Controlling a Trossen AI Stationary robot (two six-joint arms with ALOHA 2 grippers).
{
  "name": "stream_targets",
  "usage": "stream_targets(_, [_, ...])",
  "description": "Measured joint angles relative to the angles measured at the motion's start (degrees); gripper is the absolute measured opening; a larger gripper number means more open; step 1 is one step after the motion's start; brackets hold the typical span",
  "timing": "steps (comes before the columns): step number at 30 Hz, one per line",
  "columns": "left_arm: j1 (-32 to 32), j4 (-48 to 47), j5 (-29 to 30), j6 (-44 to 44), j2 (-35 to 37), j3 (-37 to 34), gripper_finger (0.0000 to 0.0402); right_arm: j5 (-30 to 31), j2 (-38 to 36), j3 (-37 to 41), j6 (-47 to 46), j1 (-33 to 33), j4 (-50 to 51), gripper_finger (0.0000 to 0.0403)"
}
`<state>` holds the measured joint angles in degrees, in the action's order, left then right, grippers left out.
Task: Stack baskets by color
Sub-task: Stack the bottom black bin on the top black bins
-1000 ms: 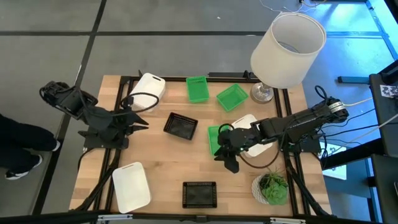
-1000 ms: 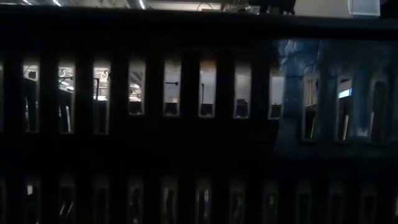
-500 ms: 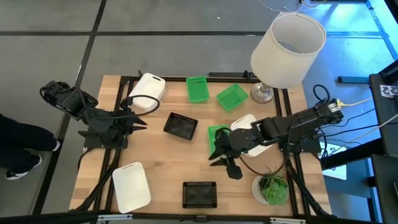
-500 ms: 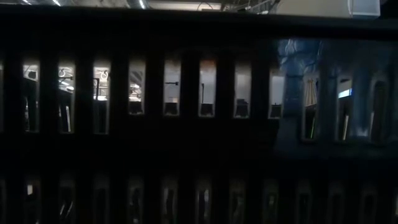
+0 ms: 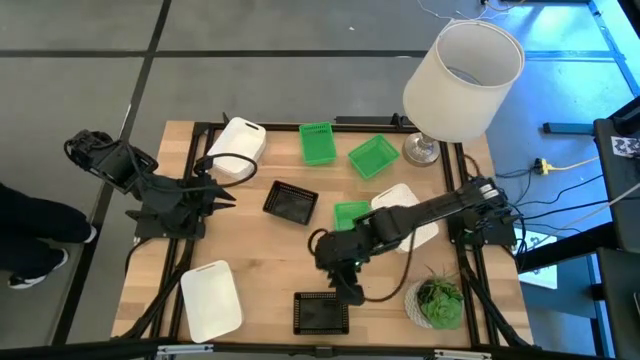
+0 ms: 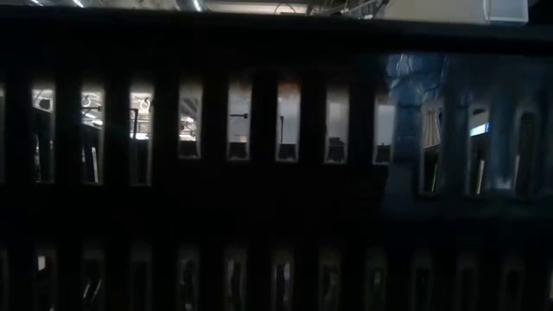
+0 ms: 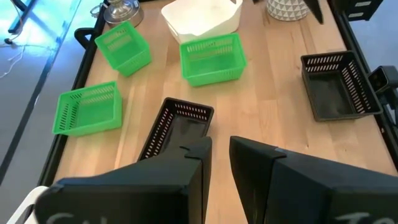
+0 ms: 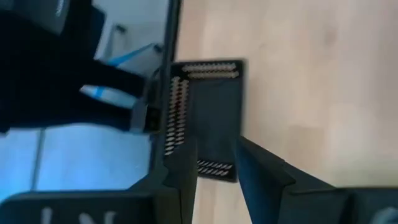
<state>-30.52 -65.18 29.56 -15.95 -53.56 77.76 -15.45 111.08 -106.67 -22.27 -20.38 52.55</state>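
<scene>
A black basket (image 5: 320, 312) (image 8: 208, 118) rests on its bottom near the table's front edge. My right gripper (image 5: 348, 290) (image 8: 214, 168) hovers open just above and beside it, tipped downward, with nothing between its fingers. A second black basket (image 5: 291, 202) (image 7: 180, 127) sits mid-table. My left gripper (image 5: 225, 192) (image 7: 217, 162) hangs open and empty to its left, raised above the table. Three green baskets (image 5: 318, 143) (image 5: 373, 156) (image 5: 350, 213) lie toward the far right. White baskets sit at the far left (image 5: 240, 145), at the near left (image 5: 211, 298), and under my right arm (image 5: 392, 199).
A big white lamp (image 5: 463, 80) stands at the far right corner. A small potted plant (image 5: 437, 300) sits at the near right, close to my right arm. A dark slotted wall (image 6: 276, 173) fills the low view. Bare wood lies between the two black baskets.
My right gripper has swung away from the middle green basket, toward the table's left and near edge. It has tipped further down and now hangs by the near black basket. The baskets lie where they were.
</scene>
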Motion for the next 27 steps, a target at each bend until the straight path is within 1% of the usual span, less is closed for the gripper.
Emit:
stream_targets(8, [0.0,0.0,-0.1,2.3,0.0,0.0,0.0050,-0.7,5.5,0.0,-2.2,0.0,0.1,0.0108])
stream_targets(13, [0.0,0.0,-0.5,4.4,0.0,0.0,0.0050,-0.7,9.3,0.0,-5.9,-0.1,-0.1,0.0108])
stream_targets(19, [0.0,0.0,-0.6,4.5,0.0,0.0,0.0050,-0.7,14.0,0.0,-5.9,-0.2,0.0,0.0108])
stream_targets(27, [0.0,-1.1,-0.7,4.6,0.0,0.0,0.0050,-0.7,15.4,0.0,-5.8,-0.2,-1.8,0.0108])
